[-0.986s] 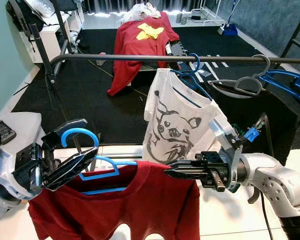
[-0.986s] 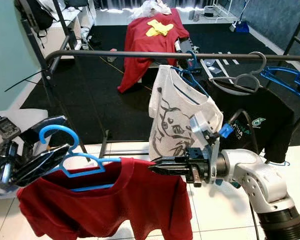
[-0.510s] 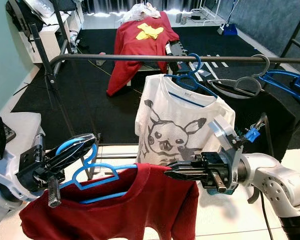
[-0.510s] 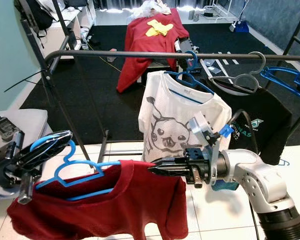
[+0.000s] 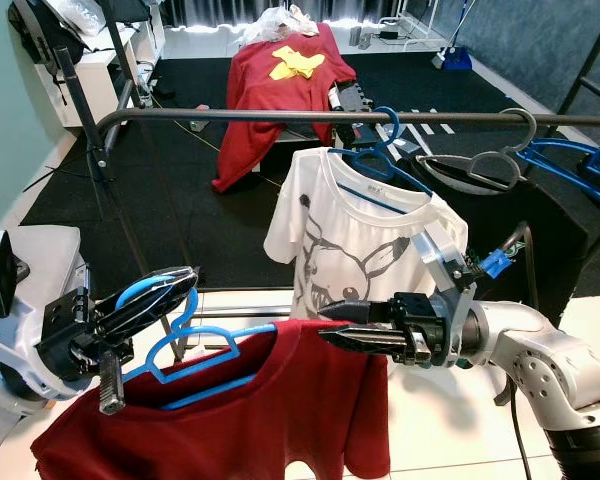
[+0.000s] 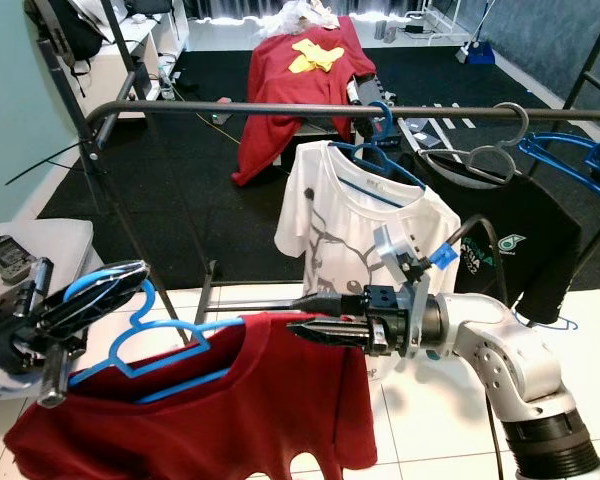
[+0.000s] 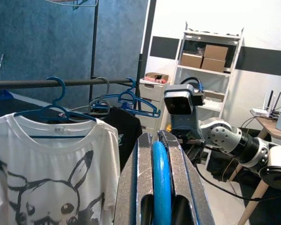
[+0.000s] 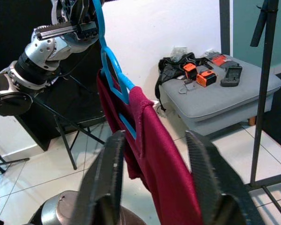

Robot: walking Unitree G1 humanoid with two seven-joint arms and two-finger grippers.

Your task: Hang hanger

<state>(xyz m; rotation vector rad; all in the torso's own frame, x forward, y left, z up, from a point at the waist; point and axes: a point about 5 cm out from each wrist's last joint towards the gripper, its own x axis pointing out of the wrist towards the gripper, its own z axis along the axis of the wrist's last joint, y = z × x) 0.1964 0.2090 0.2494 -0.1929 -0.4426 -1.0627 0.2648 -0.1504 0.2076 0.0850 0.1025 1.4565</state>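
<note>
My left gripper (image 5: 145,300) is clamped on the hook of the blue hanger (image 5: 195,355), which carries a red shirt (image 5: 280,420) below the rail (image 5: 280,116). My right gripper (image 5: 330,333) hovers spread apart at the shirt's shoulder. Beyond, a white shirt (image 5: 365,250) hangs on the rail.

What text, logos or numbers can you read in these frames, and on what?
No text reads clearly.
White Pikachu T-shirt: neck label, too small to read.
Black T-shirt: teal logo with small lettering, too blurred to read.
Red shirt draped over a support: yellow cloth on top, no letters legible.
Cardboard boxes: no legible markings.
</note>
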